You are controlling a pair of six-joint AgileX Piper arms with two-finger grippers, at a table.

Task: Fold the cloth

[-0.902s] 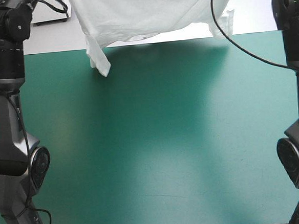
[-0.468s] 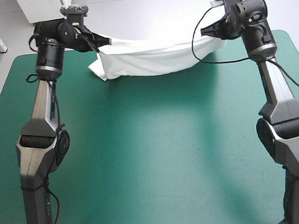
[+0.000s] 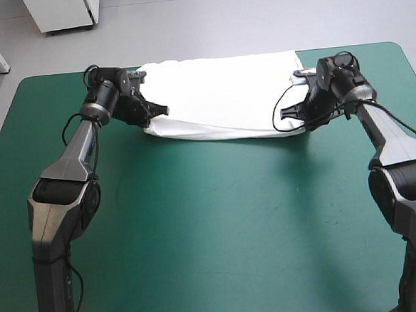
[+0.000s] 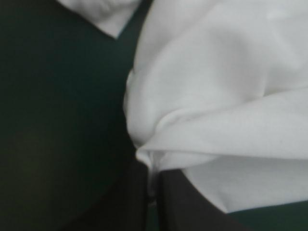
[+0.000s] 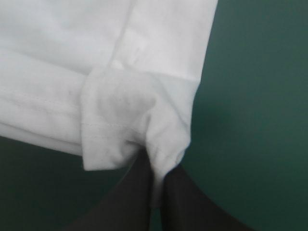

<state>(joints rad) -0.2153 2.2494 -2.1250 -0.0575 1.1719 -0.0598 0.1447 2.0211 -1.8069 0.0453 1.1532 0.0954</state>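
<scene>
The T-shirt point(image 3: 218, 91) lay as a long white band across the far side of the teal-green cover point(image 3: 212, 220), its far edge close to the table's far edge. The left gripper point(image 3: 160, 111) was at its near left corner and the right gripper point(image 3: 285, 113) at its near right corner. In each wrist view the black fingers were pressed almost together, with a pinch of white fabric caught between their tips. A stitched hem ran across the fold ahead of the right gripper. From above, the arms' wrists partly covered both sets of fingertips. Collar and sleeves could not be made out among the layers. Both wrist views cut the shirt off, showing only bunched folds.
</scene>
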